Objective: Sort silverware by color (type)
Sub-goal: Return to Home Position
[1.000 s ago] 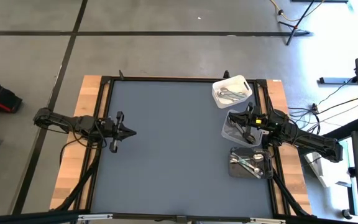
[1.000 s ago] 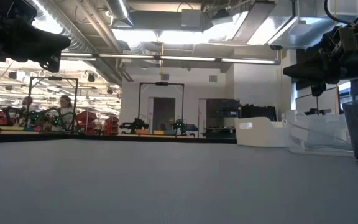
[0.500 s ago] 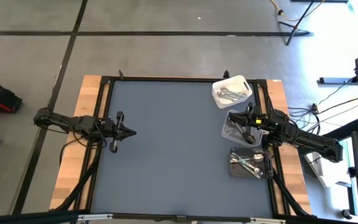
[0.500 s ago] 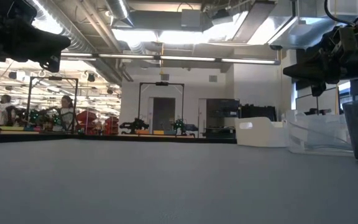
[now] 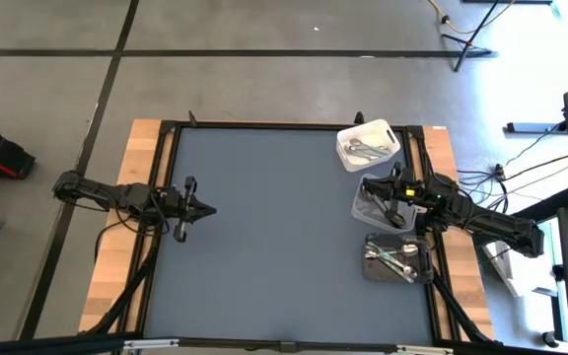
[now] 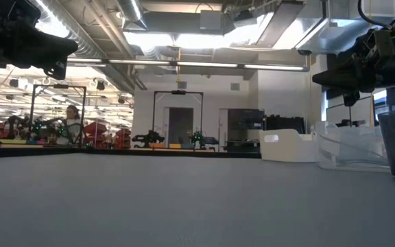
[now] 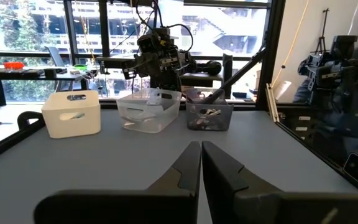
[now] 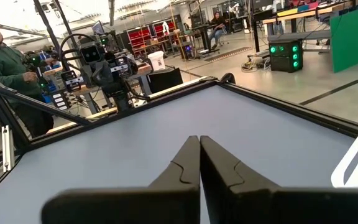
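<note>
The silverware lies in three bins at the table's right edge. A white bin (image 5: pixel 368 145) at the far right holds a few shiny pieces (image 5: pixel 365 149). A clear bin (image 5: pixel 376 207) stands nearer, and a dark bin (image 5: pixel 394 258) nearest holds shiny spoons (image 5: pixel 390 256). My right gripper (image 5: pixel 367 182) is shut on nothing and points level above the clear bin, hiding part of what is in it. My left gripper (image 5: pixel 209 208) is also shut on nothing and hangs level over the table's left side. The left wrist view shows its fingertips (image 7: pixel 201 149) together, and the right wrist view shows the same of the right fingertips (image 8: pixel 199 143).
The grey table top (image 5: pixel 264 227) spreads bare between the two arms, inside a black frame. In the left wrist view the bins stand in a row: white (image 7: pixel 73 113), clear (image 7: pixel 149 111), dark (image 7: pixel 209 116). A person (image 8: pixel 2 53) stands beyond the table's left edge.
</note>
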